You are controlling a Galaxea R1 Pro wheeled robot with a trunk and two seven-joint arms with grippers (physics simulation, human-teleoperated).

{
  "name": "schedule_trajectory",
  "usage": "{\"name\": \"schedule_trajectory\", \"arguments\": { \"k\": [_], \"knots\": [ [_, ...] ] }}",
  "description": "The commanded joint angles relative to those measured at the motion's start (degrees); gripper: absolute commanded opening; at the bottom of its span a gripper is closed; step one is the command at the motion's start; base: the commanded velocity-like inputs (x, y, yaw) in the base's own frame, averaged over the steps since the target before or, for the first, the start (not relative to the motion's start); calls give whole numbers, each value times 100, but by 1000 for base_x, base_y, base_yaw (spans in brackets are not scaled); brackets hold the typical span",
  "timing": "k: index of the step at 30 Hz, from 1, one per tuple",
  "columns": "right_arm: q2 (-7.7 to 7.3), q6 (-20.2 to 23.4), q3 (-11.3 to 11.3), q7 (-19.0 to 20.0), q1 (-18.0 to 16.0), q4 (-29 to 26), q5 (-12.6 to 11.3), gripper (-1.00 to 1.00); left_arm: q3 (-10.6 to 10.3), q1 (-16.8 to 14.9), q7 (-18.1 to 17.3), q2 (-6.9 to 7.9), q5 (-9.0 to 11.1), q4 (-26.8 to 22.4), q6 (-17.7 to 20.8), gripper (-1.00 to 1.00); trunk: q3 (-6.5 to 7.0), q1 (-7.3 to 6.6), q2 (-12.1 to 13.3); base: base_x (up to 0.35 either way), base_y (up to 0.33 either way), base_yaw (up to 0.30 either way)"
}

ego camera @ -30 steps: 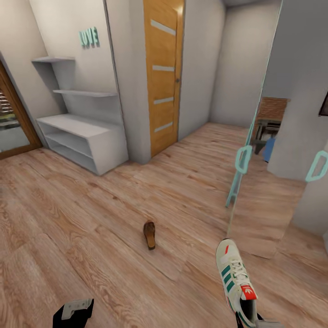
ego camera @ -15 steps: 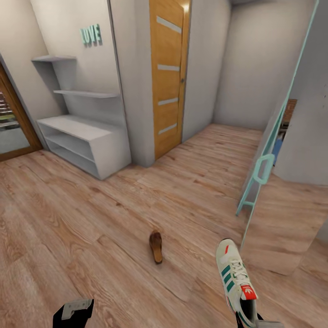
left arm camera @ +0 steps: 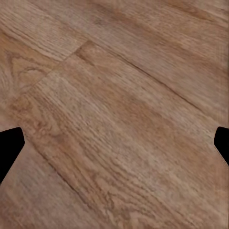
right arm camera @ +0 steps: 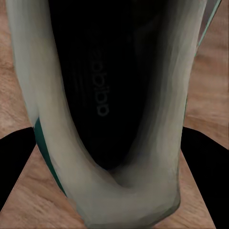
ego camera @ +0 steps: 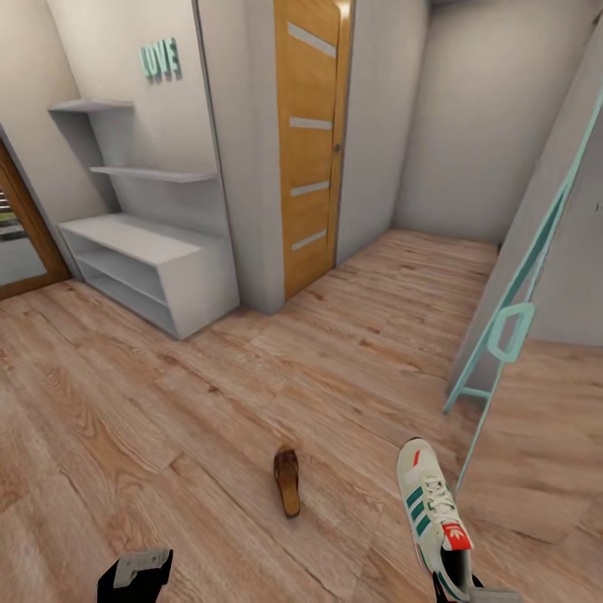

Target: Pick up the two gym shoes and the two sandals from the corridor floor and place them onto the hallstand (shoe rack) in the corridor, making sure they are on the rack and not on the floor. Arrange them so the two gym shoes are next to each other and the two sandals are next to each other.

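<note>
One gym shoe [ego camera: 430, 507], white with green stripes and a red tongue label, hangs toe-forward above the corridor floor [ego camera: 167, 402]. My right gripper [ego camera: 457, 587] is shut on its heel. In the right wrist view the shoe's dark opening [right arm camera: 109, 86] sits between the black fingers [right arm camera: 202, 162]. A brown sandal [ego camera: 287, 481] lies on the floor just left of the held shoe. The light grey hallstand [ego camera: 126, 230] stands against the far left wall, its bench and shelves bare. My left gripper [ego camera: 134, 574] is low at the near left, open over bare planks [left arm camera: 114, 119].
An orange wooden door [ego camera: 310, 142] stands beyond the hallstand's wall corner. A teal-framed mirrored panel [ego camera: 509, 332] juts in on the right. A wood-framed glass door [ego camera: 17, 243] is at the far left. Open floor stretches between me and the hallstand.
The whole view has shifted, so the camera moved: the sandal now sits lower in the picture and the mirrored panel further right. Both grippers and the held shoe keep their places in the picture.
</note>
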Motion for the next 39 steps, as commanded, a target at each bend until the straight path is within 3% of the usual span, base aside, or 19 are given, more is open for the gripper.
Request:
{"name": "schedule_trajectory", "arguments": {
  "k": [1, 39],
  "knots": [
    [1, -17, -9, 3, -3, 2, 5, -100, 22, -3, -30, -3, -13, 3, -17, 100, -5, 1, -2, 169, 0, 0],
    [1, -17, -14, 3, -3, 2, 5, -100, 22, -3, -30, -3, -8, 3, -18, 100, -5, 1, -2, 116, 0, 0]
  ]
}}
